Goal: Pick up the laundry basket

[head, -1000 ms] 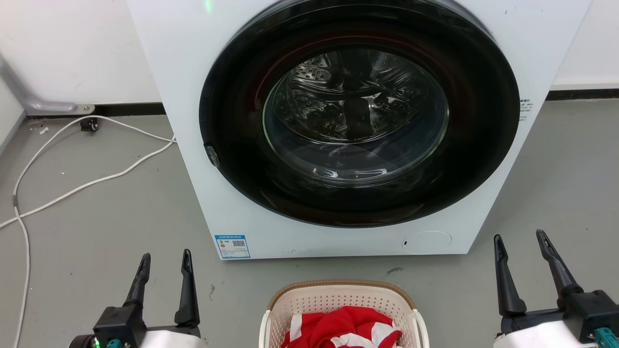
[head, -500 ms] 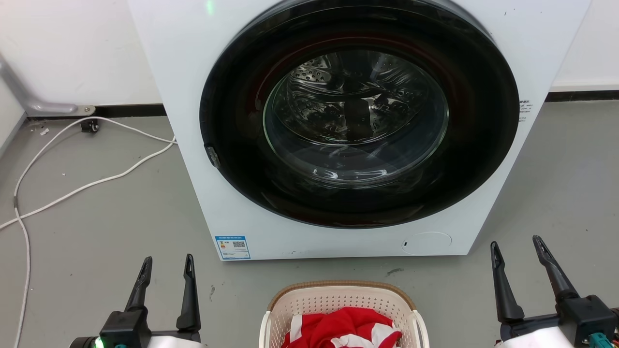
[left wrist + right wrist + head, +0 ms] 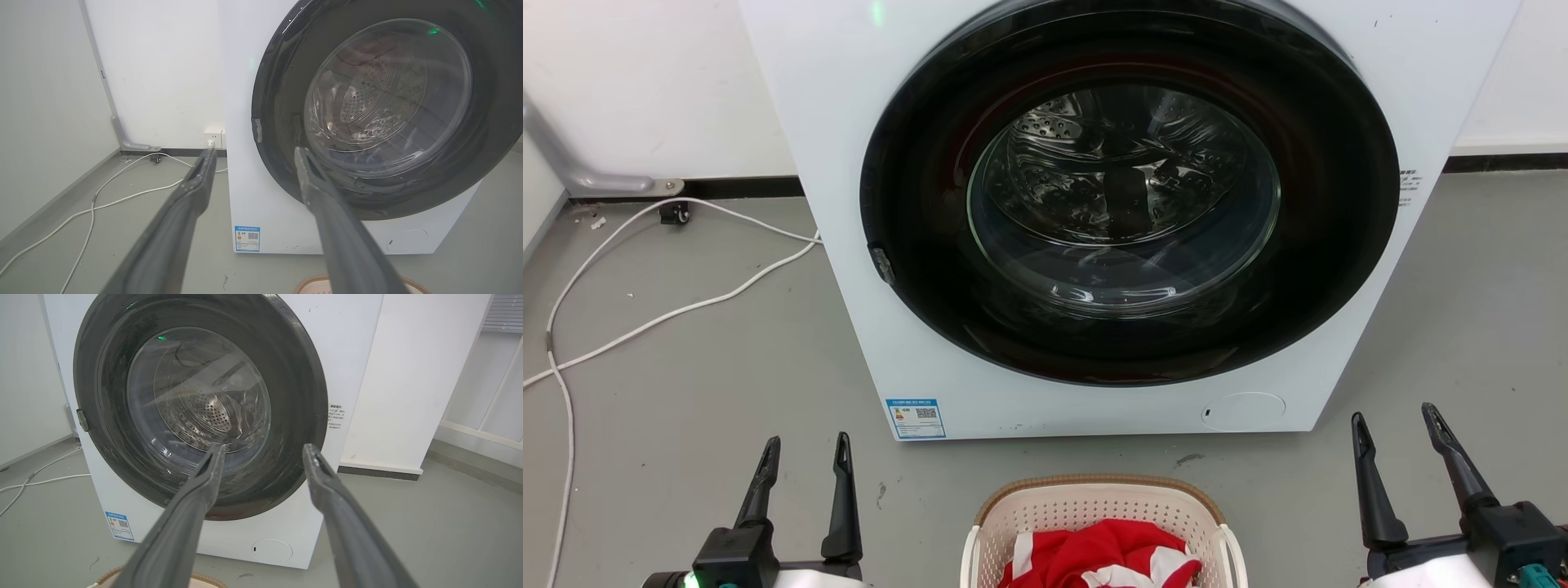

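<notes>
The laundry basket [image 3: 1098,500] stands on the floor at the bottom middle of the head view, cream with a brown woven-look rim and red-and-white cloth [image 3: 1098,554] inside. Only a sliver of its rim [image 3: 304,283] shows in the left wrist view, and likewise its rim [image 3: 204,578] in the right wrist view. My left gripper [image 3: 805,442] is open to the basket's left, well apart from it. To the right of the basket my right gripper [image 3: 1393,415] is open too, fingers empty. Both point toward the washer.
A white front-loading washer [image 3: 1094,220] with a dark round door, shut, stands just behind the basket. White cables [image 3: 645,314] trail across the grey floor at the left. A white wall and dark skirting run behind.
Both grippers have drawn back slightly toward the bottom of the head view. The basket and washer have not moved.
</notes>
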{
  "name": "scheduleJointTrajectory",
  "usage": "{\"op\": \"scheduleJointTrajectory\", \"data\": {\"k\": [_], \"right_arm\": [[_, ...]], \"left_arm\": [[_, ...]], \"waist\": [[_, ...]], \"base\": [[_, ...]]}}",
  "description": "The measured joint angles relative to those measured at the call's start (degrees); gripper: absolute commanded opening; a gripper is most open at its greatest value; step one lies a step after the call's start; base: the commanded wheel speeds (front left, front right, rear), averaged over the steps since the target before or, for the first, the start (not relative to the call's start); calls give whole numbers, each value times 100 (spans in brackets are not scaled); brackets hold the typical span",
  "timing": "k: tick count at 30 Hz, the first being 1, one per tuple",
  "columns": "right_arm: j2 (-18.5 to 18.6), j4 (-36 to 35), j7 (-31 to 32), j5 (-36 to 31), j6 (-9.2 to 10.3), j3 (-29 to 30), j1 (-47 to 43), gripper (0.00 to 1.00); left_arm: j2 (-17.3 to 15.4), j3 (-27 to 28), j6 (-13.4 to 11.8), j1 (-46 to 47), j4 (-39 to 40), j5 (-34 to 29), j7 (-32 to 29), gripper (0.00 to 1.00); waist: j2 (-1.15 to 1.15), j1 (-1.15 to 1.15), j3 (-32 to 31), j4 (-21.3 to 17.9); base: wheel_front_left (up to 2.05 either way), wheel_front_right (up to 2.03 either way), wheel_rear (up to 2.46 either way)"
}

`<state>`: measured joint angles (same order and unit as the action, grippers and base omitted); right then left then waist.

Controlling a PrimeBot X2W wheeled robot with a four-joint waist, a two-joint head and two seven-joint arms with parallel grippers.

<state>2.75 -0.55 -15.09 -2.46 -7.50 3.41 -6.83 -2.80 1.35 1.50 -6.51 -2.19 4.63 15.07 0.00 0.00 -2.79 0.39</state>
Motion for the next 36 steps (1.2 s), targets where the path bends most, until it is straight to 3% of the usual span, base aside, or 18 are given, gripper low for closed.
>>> {"op": "scheduleJointTrajectory", "data": {"k": [11, 18, 36], "right_arm": [[0, -2, 0, 0, 0, -14, 1, 100], [1, 370, 0, -145, 0, -132, 172, 100], [4, 2599, 0, -719, -1, -581, 1584, 100]], "left_arm": [[-1, 9, 9, 7, -68, 113, 1, 100], [-2, -90, 162, 295, -534, 124, 1, 100], [-2, -483, 492, 2018, -3334, 236, 1, 100]], "waist": [[0, 0, 47, -14], [0, 0, 199, -43], [0, 0, 1003, -136]], "base": [[0, 0, 0], [0, 0, 0], [0, 0, 0]]}}
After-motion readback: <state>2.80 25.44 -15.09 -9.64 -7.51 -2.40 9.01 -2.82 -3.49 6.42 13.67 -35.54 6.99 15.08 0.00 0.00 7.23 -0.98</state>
